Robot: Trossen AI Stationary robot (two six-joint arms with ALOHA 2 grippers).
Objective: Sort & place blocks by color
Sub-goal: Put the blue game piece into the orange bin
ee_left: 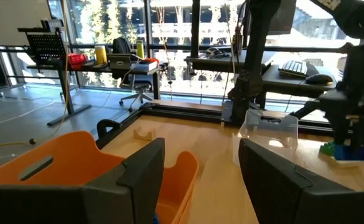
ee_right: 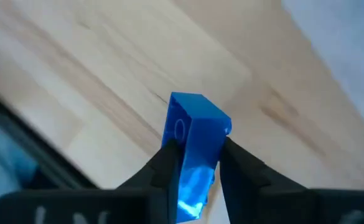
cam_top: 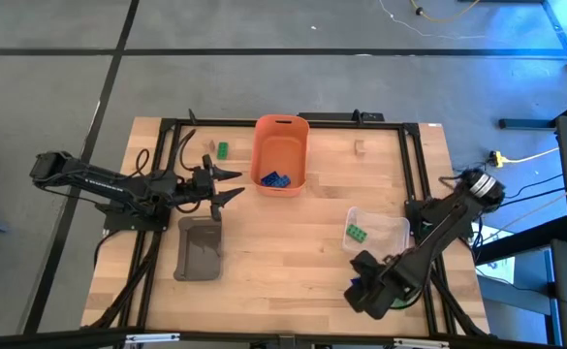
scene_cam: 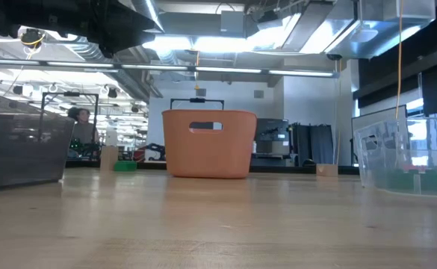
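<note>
My right gripper (ee_right: pixel 197 165) is near the table's near right corner (cam_top: pixel 359 283), shut on a blue block (ee_right: pixel 194 127). My left gripper (cam_top: pixel 236 184) stands open and level at the table's left, pointing at the orange bin (cam_top: pixel 280 145), with nothing between its fingers (ee_left: pixel 138 180). Blue blocks (cam_top: pixel 273 179) lie in the orange bin. A green block (cam_top: pixel 358 233) lies in the clear bin (cam_top: pixel 388 225). Another green block (cam_top: pixel 223 149) and a tan block (cam_top: pixel 360 147) rest on the table near its far edge. My right gripper pinches the blue block between its two fingers (ee_right: pixel 238 162), one on each of two opposite sides (ee_right: pixel 193 152). The fingers come from above, pointing steeply down. A smooth side of the block sticks out past the fingertips, and the block is lifted clear of the wooden table.
A grey tray (cam_top: pixel 200 247) lies by the left arm. A black frame (cam_top: pixel 409 165) runs around the work area. The orange bin (scene_cam: pixel 209 143) stands at the far middle, the clear bin (scene_cam: pixel 408 157) at the right. Bare wood (cam_top: pixel 283 252) lies between tray and clear bin.
</note>
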